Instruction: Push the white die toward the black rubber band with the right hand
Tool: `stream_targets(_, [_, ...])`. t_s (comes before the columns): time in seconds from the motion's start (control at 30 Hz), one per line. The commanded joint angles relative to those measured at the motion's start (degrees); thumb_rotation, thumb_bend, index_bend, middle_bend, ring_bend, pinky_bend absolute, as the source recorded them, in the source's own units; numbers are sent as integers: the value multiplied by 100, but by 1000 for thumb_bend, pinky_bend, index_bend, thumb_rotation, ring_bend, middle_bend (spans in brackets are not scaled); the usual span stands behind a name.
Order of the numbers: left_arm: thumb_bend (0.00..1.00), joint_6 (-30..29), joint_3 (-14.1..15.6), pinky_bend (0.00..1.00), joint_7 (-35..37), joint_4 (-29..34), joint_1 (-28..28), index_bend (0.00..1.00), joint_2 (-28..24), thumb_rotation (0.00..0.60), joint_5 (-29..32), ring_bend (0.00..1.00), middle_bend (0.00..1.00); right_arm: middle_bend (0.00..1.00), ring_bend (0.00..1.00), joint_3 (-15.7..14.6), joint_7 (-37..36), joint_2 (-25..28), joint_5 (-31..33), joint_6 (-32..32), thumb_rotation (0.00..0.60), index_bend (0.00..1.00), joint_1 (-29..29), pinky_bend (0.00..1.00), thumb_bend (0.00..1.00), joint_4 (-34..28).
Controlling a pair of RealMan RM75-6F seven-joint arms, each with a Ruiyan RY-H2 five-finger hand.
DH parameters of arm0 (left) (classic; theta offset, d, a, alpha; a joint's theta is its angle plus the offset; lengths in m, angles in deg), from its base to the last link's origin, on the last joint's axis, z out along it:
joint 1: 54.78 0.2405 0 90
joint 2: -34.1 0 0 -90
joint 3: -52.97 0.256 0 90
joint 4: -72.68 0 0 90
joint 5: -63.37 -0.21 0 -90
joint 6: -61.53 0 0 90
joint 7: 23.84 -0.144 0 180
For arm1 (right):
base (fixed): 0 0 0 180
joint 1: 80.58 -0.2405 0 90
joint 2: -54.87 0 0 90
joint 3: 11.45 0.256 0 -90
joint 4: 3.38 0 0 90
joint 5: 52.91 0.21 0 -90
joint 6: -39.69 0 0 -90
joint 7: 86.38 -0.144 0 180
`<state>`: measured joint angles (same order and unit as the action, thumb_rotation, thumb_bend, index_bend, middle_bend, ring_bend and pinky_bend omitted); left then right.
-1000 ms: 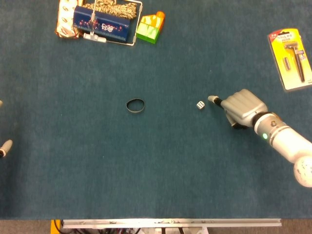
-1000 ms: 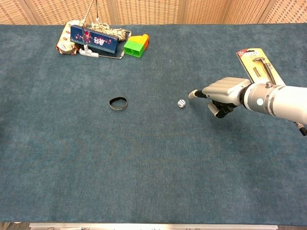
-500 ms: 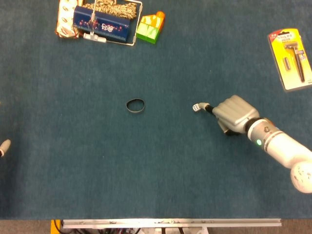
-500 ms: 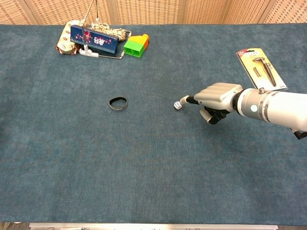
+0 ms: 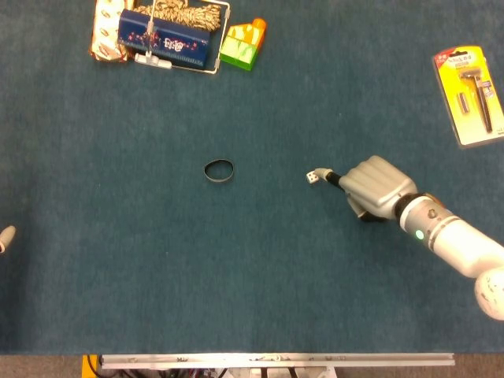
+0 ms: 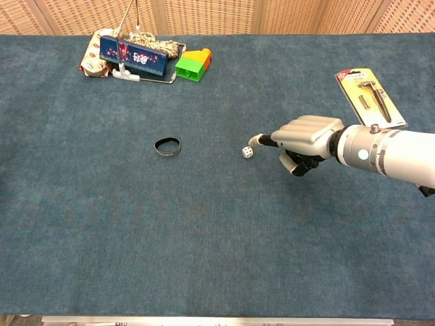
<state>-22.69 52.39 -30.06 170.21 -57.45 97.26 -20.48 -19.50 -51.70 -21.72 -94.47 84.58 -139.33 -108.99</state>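
Note:
The small white die point(image 5: 313, 178) point(image 6: 246, 152) lies on the blue carpet, to the right of the black rubber band point(image 5: 219, 170) point(image 6: 167, 145), with a clear gap between them. My right hand point(image 5: 378, 187) point(image 6: 309, 134) is just right of the die. Its fingers are curled in except for one, which is stretched out with its tip touching the die's right side. It holds nothing. Only a fingertip of my left hand point(image 5: 6, 236) shows at the left edge of the head view, far from both objects.
At the back left is a wire tray with a blue box point(image 5: 164, 38) point(image 6: 133, 56) and a snack packet. A green and orange block point(image 5: 242, 44) point(image 6: 193, 64) stands beside it. A yellow razor package point(image 5: 471, 96) point(image 6: 370, 97) lies at the right.
My right hand has slid left with its outstretched finger against the die, moving the die closer to the rubber band. The left fingertip has drifted further out of the head view.

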Motion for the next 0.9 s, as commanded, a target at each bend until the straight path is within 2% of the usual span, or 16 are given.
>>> stream_targets(0.03, [168, -6, 2, 298, -1, -1, 5, 207, 3, 600, -1, 284, 213, 1000, 1000, -41, 61, -49, 133, 2, 600, 43, -44, 985, 822, 90])
stream_targets(0.43, [168, -48, 5, 297, 34, -15, 46, 207, -18, 600, 13, 284, 212, 1000, 1000, -55, 155, -340, 476, -77, 600, 43, -224, 985, 822, 352])
stream_targets(0.9, [168, -46, -12, 298, 64, -34, 62, 207, -10, 600, 59, 284, 212, 1000, 1000, -44, 49, -365, 149, 34, 600, 43, -198, 985, 822, 117])
